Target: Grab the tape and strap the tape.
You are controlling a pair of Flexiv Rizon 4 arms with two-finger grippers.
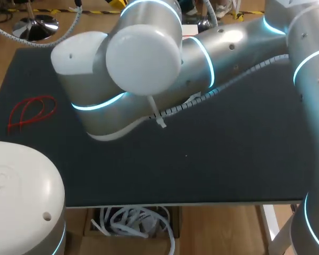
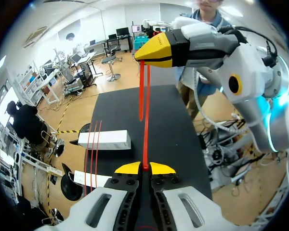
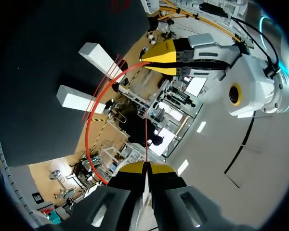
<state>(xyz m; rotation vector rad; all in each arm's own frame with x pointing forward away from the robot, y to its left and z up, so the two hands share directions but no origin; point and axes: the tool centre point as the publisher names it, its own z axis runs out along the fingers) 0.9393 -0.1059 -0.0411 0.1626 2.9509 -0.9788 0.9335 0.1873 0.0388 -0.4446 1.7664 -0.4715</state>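
Left gripper (image 2: pixel 145 167) and right gripper (image 3: pixel 146 166) each pinch the red cable tie (image 2: pixel 146 144), fingers pressed together on it. Uneven pulling could make the thin strap slip free or buckle.

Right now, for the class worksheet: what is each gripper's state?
Left gripper: closed, holding the red tie.
Right gripper: closed, holding the red tie too.

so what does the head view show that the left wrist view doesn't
Only the head view: a loose red looped tie lying at the left of the black table mat. Only the left wrist view: the left gripper and right gripper both shut on one thin red plastic strap, plus a white rectangular block. Both: that mat and the silver right arm.
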